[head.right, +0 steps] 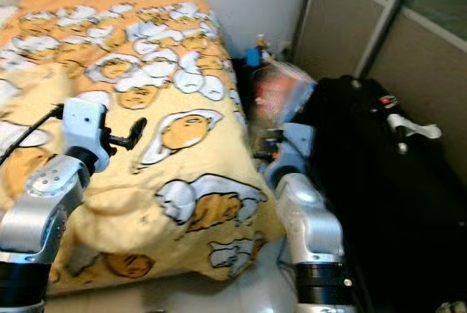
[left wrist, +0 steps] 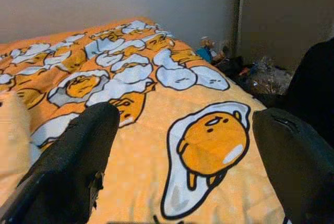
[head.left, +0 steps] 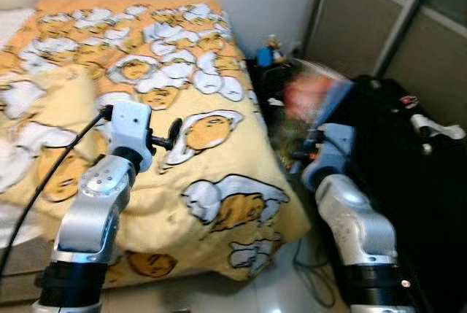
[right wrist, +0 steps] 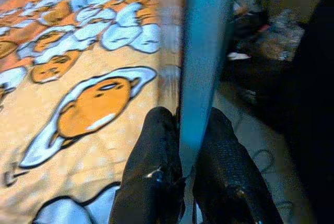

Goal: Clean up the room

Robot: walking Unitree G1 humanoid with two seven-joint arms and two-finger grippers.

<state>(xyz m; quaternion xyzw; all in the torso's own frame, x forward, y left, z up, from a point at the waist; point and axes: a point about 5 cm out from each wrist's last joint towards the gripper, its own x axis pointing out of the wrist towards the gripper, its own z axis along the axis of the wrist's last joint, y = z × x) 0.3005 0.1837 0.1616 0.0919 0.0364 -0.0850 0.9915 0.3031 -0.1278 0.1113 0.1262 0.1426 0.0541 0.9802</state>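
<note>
So I'm looking down at a bedroom here: a bed (head.left: 182, 109) under a yellow blanket covered in cartoon egg prints is taking up most of the left, a grey wall is running behind it, and sliding wardrobe doors (head.left: 387, 28) are standing on the right. A big black suitcase (head.left: 416, 174) is sitting at the right side, and there's clutter piled in the corner between the bed and the doors, including a small blue toy-ish thing (head.left: 266, 54).

In the head views, the left hand (head.left: 173, 136) is hovering just over the blanket near the bed's middle, pointing forward toward the wall. The right hand (head.right: 271, 145) is up beside the bed's edge, and it's carrying a flat reddish and blue packet (head.left: 314, 98) that's coming out blurry, so I can't tell exactly what it is.

The left wrist view is looking along the blanket toward the wall, and the two black fingers (left wrist: 68, 166) are standing spread wide with nothing between them, one egg print right in the gap.

The right wrist view is showing the right hand's fingers (right wrist: 151, 172) pressing together on the thin blue edge of that packet (right wrist: 203, 57), which is standing upright out of the grip, with the bed on one side and the dark suitcase on the other.
</note>
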